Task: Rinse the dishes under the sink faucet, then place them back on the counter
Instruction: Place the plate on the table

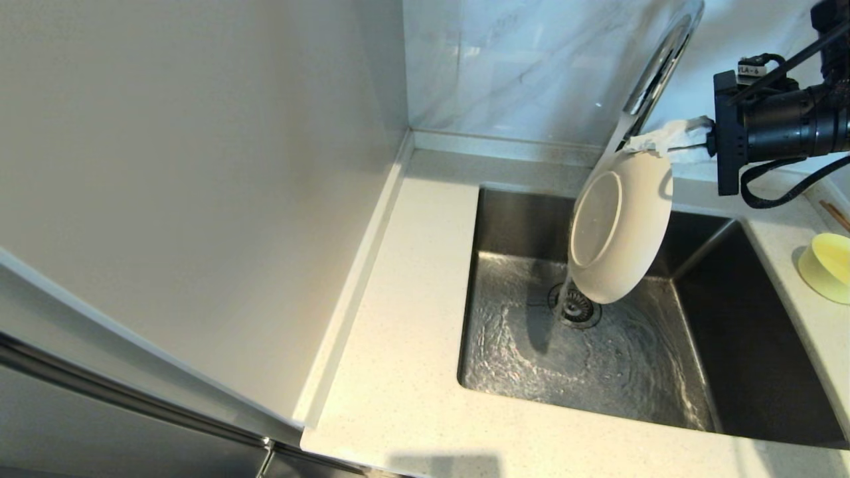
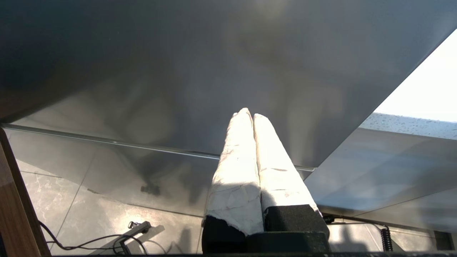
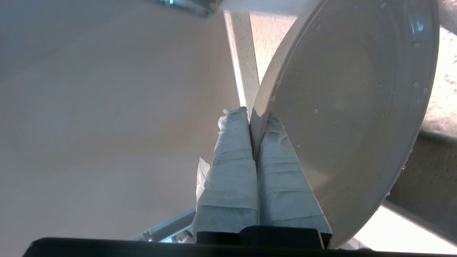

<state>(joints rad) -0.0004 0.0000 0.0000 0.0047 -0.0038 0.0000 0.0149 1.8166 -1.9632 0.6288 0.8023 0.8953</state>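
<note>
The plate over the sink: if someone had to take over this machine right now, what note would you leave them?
Right gripper: jaws shut on the rim of the plate, held tilted on edge over the sink below the faucet. Water is running past the plate's lower edge toward the drain.
Left gripper: shut, empty, parked away from the sink.
Yellow bowl: on the counter, right of the sink.
Done: plate picked up, rinse under way.
Left: finish rinsing and set the plate back on the counter. Cannot tell whether the bowl has been rinsed.
</note>
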